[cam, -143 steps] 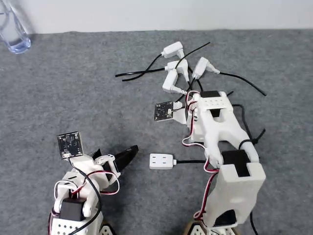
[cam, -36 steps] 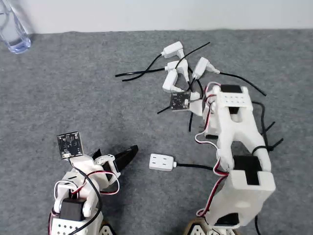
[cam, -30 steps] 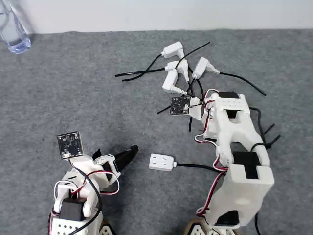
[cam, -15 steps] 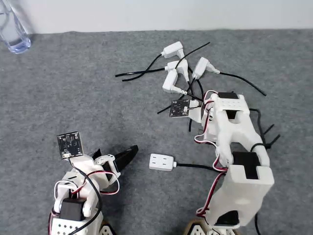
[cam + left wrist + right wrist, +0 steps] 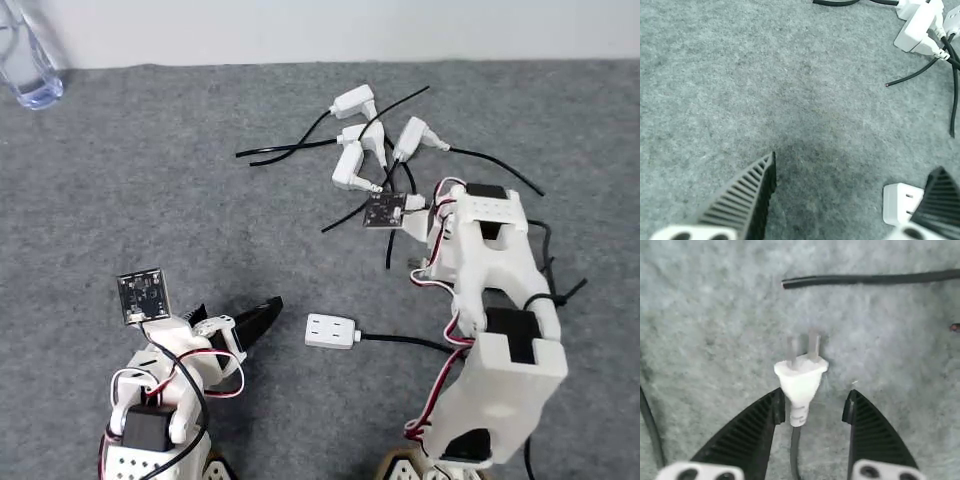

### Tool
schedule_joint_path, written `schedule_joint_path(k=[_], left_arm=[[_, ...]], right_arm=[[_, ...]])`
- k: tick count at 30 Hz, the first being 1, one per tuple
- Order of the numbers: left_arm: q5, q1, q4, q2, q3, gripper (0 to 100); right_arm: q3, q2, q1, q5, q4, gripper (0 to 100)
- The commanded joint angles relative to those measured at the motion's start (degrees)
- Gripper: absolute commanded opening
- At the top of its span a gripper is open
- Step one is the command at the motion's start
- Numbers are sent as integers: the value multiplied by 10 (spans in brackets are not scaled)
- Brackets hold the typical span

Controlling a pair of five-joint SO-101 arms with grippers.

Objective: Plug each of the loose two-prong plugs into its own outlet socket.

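**Right claw** (image 5: pixel 815 397): open. Its two black ribbed fingers (image 5: pixel 747 435) are spread, with a white two-prong plug (image 5: pixel 800 377) lying between them on the grey table (image 5: pixel 150 180).
- The plug body lies close against one finger and well clear of the other. The claw has no grip on it.
- The prongs point away from the wrist. The plug's dark cord runs back between the fingers.
- A loose black cable end (image 5: pixel 865 279) lies across the table beyond the prongs.

**Left claw** (image 5: pixel 856 165): open wide and holding nothing, low over the table at the near left.
- The white outlet socket (image 5: pixel 332 329) lies flat just beside one fingertip, and its black cord leads toward the right arm's base.

**Relative positions (high view):**
- The right arm is short of a cluster of white plugs (image 5: pixel 350 150) with tangled black cords at the far centre of the table.
- The outlet socket lies well apart from that cluster, between the two arms and nearer the left claw.
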Motion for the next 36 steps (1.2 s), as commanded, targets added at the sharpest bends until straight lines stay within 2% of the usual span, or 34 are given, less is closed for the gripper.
schedule_joint_path(k=[1, 13, 36], left_arm=[[-1, -2, 1, -4, -5, 433], [-1, -2, 1, -4, -5, 433], [-1, -2, 1, -4, -5, 433]], right_arm=[[-33, -4, 2, -3, 3, 183], [-33, -3, -50, -5, 18, 183], [-59, 39, -1, 15, 0, 182]])
